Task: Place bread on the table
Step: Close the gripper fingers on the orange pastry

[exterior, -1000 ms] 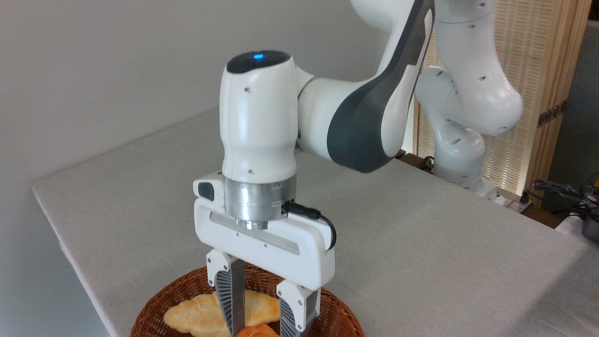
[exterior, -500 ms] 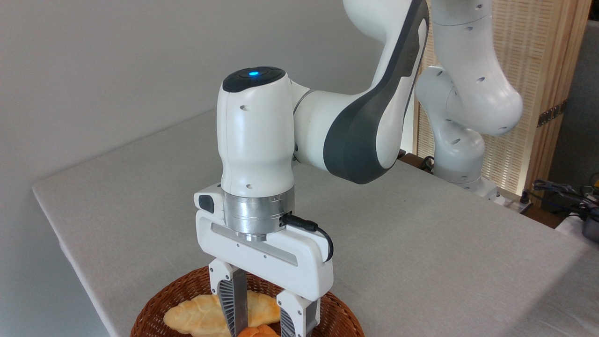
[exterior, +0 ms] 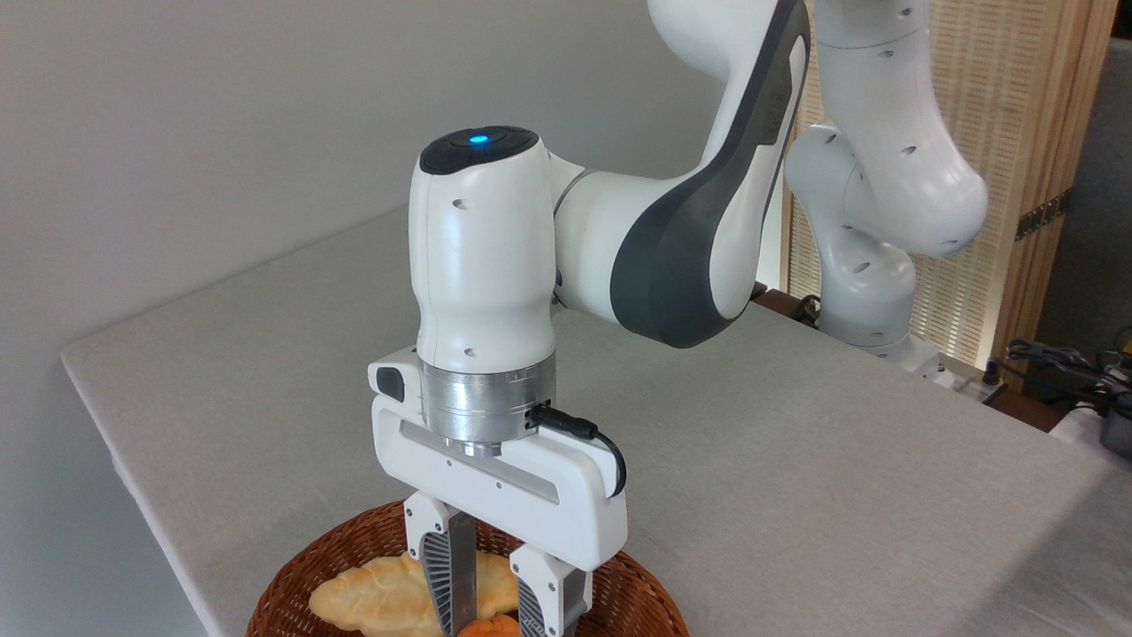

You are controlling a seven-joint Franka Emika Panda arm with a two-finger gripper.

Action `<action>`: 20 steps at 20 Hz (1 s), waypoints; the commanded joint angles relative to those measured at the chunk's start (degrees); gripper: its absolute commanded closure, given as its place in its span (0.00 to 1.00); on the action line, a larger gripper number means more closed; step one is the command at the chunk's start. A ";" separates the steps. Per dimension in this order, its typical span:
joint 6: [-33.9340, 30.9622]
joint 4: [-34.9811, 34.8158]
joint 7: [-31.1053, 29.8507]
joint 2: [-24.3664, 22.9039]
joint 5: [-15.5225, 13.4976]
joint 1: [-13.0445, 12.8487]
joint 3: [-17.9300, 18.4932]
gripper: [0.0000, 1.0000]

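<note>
In the fixed camera, at the bottom centre of the frame, you see the white two-finger gripper [exterior: 493,610] pointing straight down into the round brown wicker basket [exterior: 292,594]. Its jaws have the small orange-golden knotted bun [exterior: 492,627] directly between them, apparently pinching it. The longer pale-yellow loaf [exterior: 389,594] lies just left; the light-grey cloth-covered table [exterior: 796,460] stretches to the upper right.

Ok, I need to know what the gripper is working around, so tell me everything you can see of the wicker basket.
The wicker basket is brown, round, woven, and sits at the table's near edge, its lower part cut off by the frame. Inside lie a pale-yellow loaf and a small orange bun. The gripper reaches down into it, fingers either side of the bun.
</note>
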 commanded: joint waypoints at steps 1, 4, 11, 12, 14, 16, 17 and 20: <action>0.92 0.39 1.09 -0.24 0.09 -0.10 0.22 0.67; 0.92 0.39 2.06 -0.77 0.09 -0.10 0.13 0.67; 0.31 0.21 2.67 -4.63 0.09 -0.19 0.13 0.67; 0.22 0.12 2.76 -4.98 0.09 -0.27 0.13 0.67; -0.74 0.12 2.67 -6.30 0.09 -0.36 -0.13 0.67; -2.76 0.21 2.67 -7.97 0.09 -0.62 -0.40 0.67; -4.34 0.21 2.59 -9.45 0.00 -0.80 -0.57 0.66; -9.00 0.30 2.67 -12.19 -0.44 -1.07 -2.24 0.63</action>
